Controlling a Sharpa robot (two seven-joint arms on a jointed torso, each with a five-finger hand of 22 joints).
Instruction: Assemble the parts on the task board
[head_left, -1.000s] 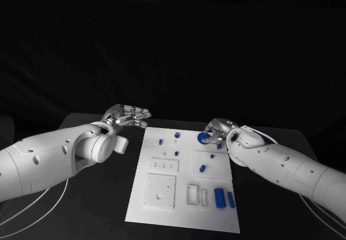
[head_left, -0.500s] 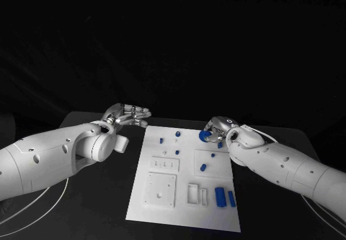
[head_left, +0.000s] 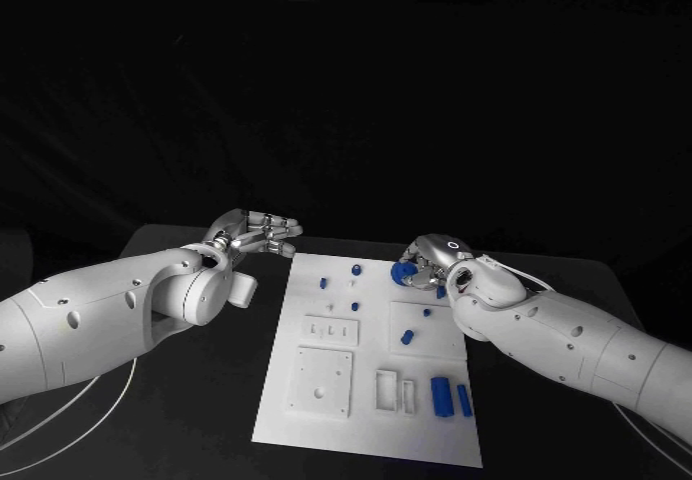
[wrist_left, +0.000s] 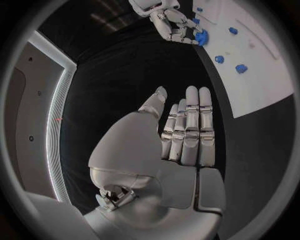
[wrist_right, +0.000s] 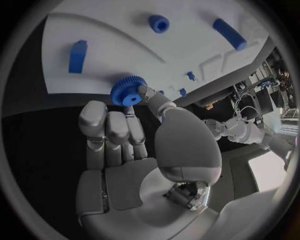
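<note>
Right wrist view: a blue gear (wrist_right: 129, 90) is seen pinched at its toothed rim between the thumb and a fingertip of the right hand (wrist_right: 134, 150), at the far right edge of the white board (head_left: 378, 350). It is judged light, stiff and hard, so a hold across the rim should keep it from slipping. Other blue parts, among them two bars (head_left: 449, 397) near the board's front, lie on the plate. The left hand (head_left: 254, 234) is held off the board's far left corner, fingers straight, side by side, nothing held.
</note>
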